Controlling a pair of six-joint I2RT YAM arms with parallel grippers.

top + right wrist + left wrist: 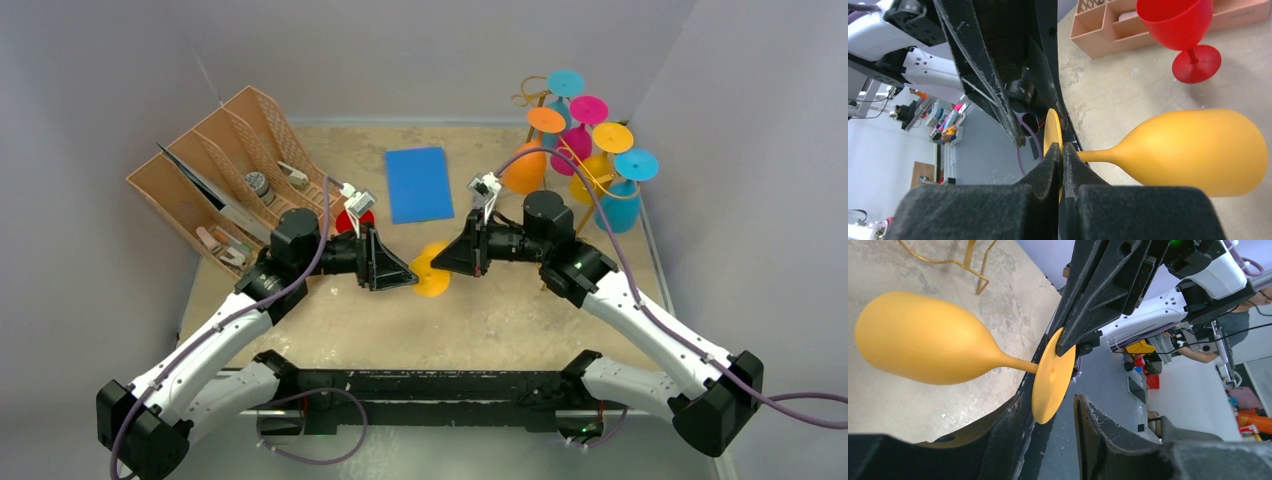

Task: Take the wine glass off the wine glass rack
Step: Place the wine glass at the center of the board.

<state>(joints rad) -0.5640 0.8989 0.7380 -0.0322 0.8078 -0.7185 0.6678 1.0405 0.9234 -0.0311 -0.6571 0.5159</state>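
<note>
**Yellow glass off the rack, hanging between the two tools**

The bench (500,310) is carrying everything, its mottled tan top showing between the things. The left arm (230,330) and the right arm (650,320) are reaching in from the near edge and meeting nose to nose over the middle.

A brown slotted organizer tray (215,170) is sitting at the far left, holding small odds and ends too small to name. At the far right the wine glass rack (524,98) is standing, gold wire with curled ends, and several coloured glasses (590,110) are hanging on it with their round feet facing up. A blue pad (419,184) is lying flat between tray and rack.

The yellow wine glass (432,272) is hanging well apart from the rack, over the middle of the bench, upside down with its stem roughly upright. A red wine glass (355,220) is standing upright on the bench just behind the left tool.

The right tool (1062,155) is pinching the rim of the yellow glass's foot, its fingers pressed together on the thin disc. The left tool (1050,402) is standing spread around the same foot from the other side: one finger is lying close against the disc, while the other is showing a clear gap.
</note>
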